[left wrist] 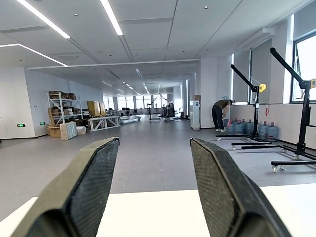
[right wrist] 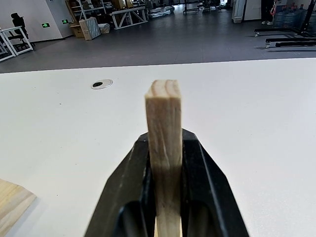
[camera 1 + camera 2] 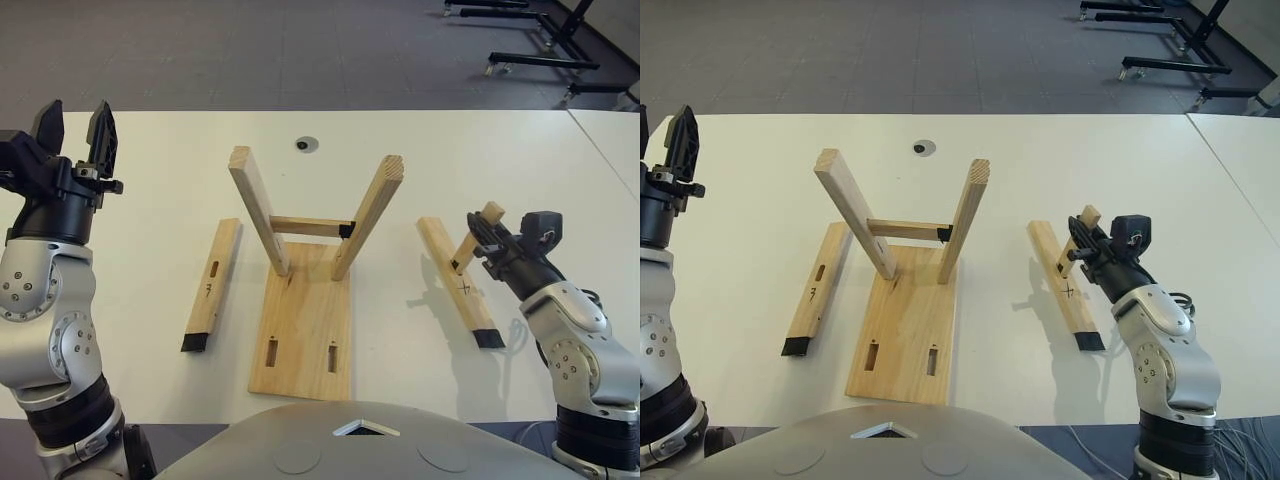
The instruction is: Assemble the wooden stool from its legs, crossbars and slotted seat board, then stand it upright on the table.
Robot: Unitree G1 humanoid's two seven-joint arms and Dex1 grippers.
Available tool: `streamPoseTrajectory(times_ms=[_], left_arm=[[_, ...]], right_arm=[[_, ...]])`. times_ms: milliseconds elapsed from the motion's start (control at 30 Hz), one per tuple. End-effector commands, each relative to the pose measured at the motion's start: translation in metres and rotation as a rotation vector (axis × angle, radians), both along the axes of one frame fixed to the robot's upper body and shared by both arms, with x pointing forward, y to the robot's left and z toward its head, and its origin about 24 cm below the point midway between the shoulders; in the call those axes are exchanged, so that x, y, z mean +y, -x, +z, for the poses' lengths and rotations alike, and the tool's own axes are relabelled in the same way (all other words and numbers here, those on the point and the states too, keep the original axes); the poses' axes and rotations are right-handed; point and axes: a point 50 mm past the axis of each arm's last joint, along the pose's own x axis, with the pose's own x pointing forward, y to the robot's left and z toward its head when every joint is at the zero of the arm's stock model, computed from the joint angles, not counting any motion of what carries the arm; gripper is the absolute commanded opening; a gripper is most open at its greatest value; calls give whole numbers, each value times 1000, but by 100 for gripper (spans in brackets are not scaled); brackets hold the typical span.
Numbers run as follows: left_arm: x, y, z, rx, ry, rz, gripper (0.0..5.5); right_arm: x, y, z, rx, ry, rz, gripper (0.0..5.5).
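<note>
Two legs stand in the far end of the seat board [image 3: 305, 330], which lies flat on the surface [image 3: 500, 160] close to the middle of its near edge. The left upright leg [image 3: 258, 208] and the right upright leg [image 3: 368, 215] lean apart towards their tops, and a fitted crossbar [image 3: 308, 227] runs between them partway up. You can see two open slots [image 3: 272, 351] at the board's near end.

Just beside the board on its left lies the loose left leg [image 3: 212, 283], flat, with its black-capped end towards the near edge. The loose right leg [image 3: 455, 280] lies flat towards the right edge of the surface, apart from the board, black cap also nearest you.

Your right pincer [image 3: 1087, 243] is over that right leg and is clamped on the held crossbar [image 2: 164, 123], one finger pressed to each flat side. The bar is tilted, its upper end sticking out past the fingers and its lower end down at the leg's slotted face. You cannot tell whether it is seated in the slot or only resting on the wood.

Your left pincer [image 3: 78, 140] is raised above the far-left corner of the surface, fingers pointing up and part open with nothing between them, well apart from every wooden part.

A round cable hole [image 3: 306, 144] sits in the surface near the far edge, beyond the upright legs.
</note>
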Motion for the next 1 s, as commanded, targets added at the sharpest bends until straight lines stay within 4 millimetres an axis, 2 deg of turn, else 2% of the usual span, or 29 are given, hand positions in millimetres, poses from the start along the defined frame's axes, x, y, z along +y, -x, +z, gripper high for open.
streamPoseTrajectory(times_ms=[33, 233, 533, 800, 1000], left_arm=[[-1, -4, 2, -4, -19, -15, 263], [1, -5, 4, -10, -28, -13, 263], [1, -3, 4, -8, -39, -9, 263], [2, -3, 5, -7, -46, -6, 263], [3, -5, 6, -8, -56, -10, 263]], right_arm=[[1, -10, -2, 6, -18, -14, 39], [-6, -2, -23, 62, -6, -11, 39], [-23, 35, -51, 165, 28, -3, 39], [-31, 53, -63, 226, 9, -17, 39], [-28, 62, -69, 233, -25, -13, 39]])
